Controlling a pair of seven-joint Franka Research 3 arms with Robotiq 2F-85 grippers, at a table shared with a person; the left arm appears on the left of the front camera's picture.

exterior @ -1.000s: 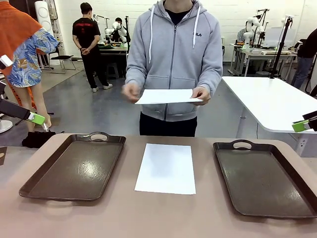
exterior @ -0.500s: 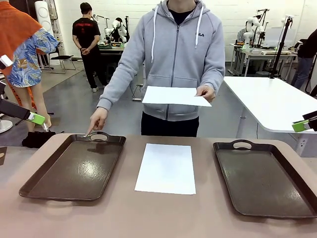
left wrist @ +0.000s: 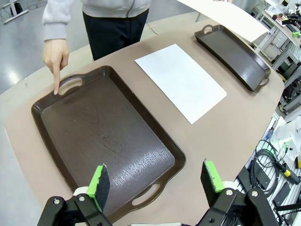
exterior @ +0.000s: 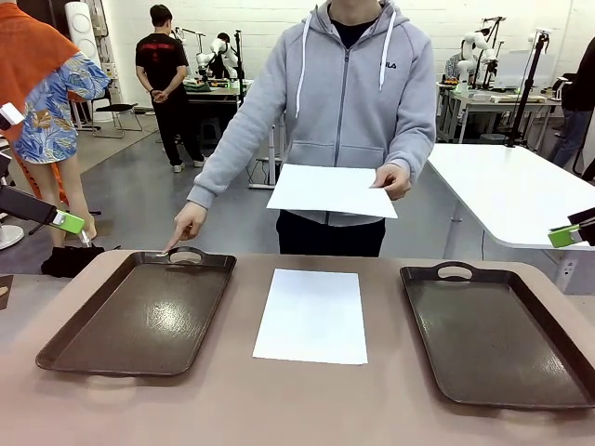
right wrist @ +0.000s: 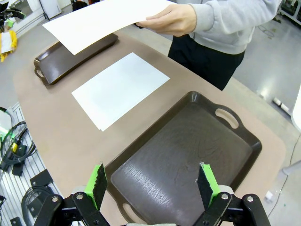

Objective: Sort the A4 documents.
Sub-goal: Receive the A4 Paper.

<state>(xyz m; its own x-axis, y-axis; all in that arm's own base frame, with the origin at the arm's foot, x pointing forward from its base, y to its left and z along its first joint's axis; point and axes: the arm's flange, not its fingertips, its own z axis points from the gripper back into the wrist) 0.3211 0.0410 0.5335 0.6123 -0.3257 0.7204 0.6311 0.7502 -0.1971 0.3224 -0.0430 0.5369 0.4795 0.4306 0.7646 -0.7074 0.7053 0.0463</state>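
**A:** Which step is in hand?

**B:** The very start, I'd judge. Nearest the lens, the left gripper (left wrist: 155,180) hangs over the near end of the left-hand tray (left wrist: 108,141), jaws spread wide with nothing between them. The right gripper (right wrist: 152,181) is just as wide and empty over the right-hand tray (right wrist: 188,155).

**A:** And the paper?

**B:** One sheet (exterior: 311,314) lies flat on the table (exterior: 297,409) at the centre of the front view, between the trays and touching neither. Farther back, at upper centre, a second sheet (exterior: 332,190) is in the air, pinched at a corner by the person's other hand (exterior: 395,178).

**A:** The next move?

**B:** At middle left the pointing hand (exterior: 189,223) puts a finger to the far handle of the left-hand tray. I read that as the destination, so a sheet probably goes there. Which sheet, I cannot tell.

**A:** How will it handle?

**B:** The paper is thin, limp and white. The one on the table lies flush on a smooth tan top, with no raised edge to pinch, so a finger likely has to work under a border. The trays are rigid, dark brown and glossy. Each has a pebbled floor, a low rounded rim and cut-out handles, and looks shallow enough to drop paper into.
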